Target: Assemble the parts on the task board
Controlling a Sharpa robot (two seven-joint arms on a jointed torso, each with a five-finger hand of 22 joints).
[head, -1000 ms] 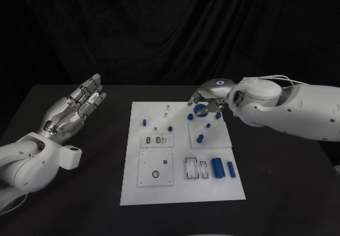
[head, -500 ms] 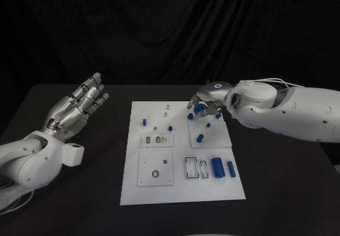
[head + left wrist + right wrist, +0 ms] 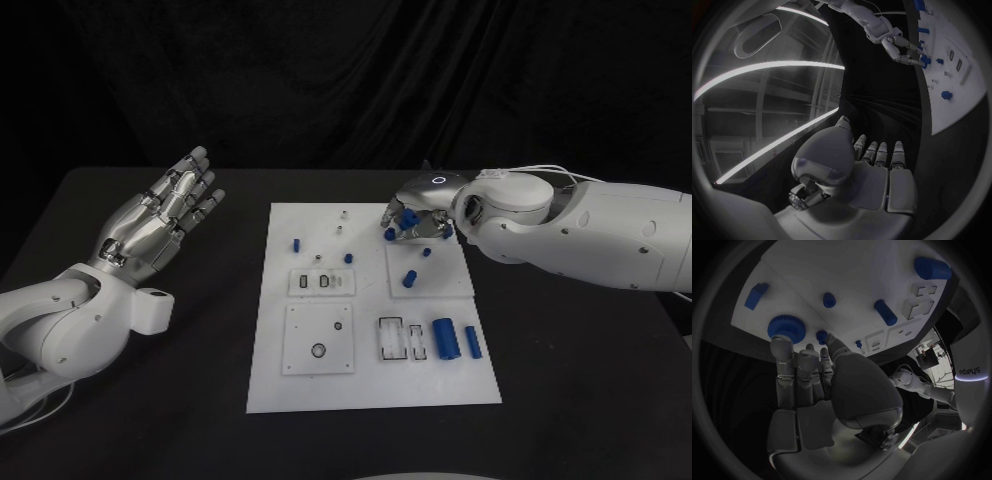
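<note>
Right hand (image 3: 415, 222) over ridged blue gear (image 3: 786, 328)

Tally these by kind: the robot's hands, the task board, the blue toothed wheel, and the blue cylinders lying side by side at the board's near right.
Hands: 2 (left hand, right hand)
Task board: 1
Blue toothed wheel: 1
Blue cylinders lying side by side: 2 (thicker cylinder, thinner cylinder)
Total: 6

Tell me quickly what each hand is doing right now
Left hand: open, fingers spread, holding nothing.
Right hand: over the blue gear; grip cannot be told.
</note>
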